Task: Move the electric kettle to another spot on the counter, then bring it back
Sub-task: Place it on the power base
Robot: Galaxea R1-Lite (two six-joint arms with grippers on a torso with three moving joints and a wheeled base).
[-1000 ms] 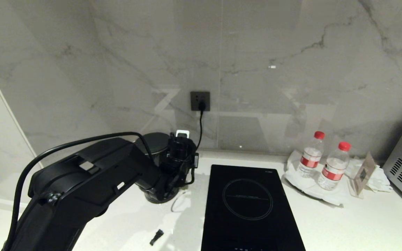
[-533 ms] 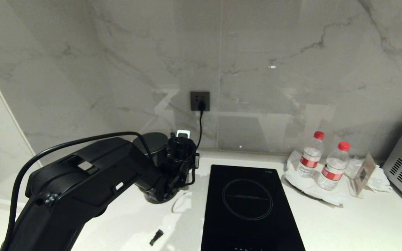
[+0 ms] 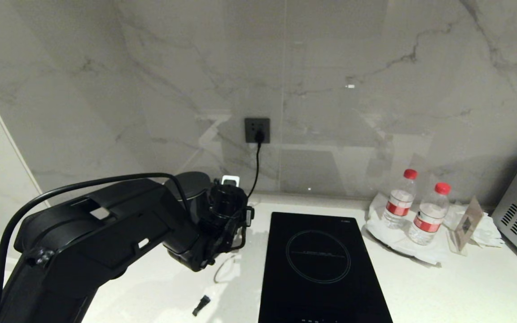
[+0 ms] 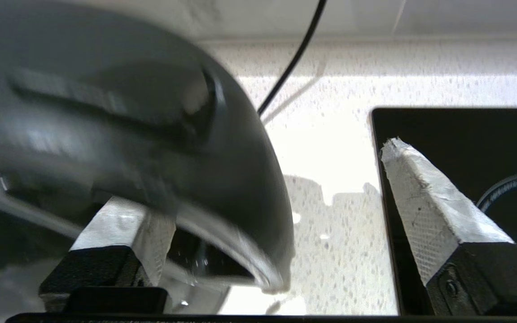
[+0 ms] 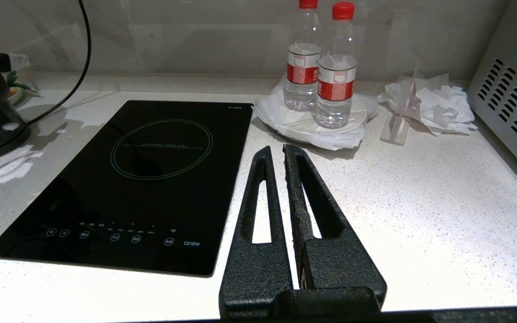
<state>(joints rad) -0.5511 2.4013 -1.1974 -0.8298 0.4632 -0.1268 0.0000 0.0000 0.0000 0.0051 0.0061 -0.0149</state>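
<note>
- The kettle stands at the back of the counter, left of the hob.
- The left gripper is spread wide around its handle, not clamping it.
- The right gripper has its fingers together over the counter, holding nothing.

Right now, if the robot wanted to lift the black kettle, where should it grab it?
Probably by the curved side handle of the electric kettle, coming from the hob side, where the handle faces. The body is round, wide and glossy, so it would likely slip; the handle is narrow enough to fit between the fingers. The left end effector is open beside it, one finger over the hob.
</note>
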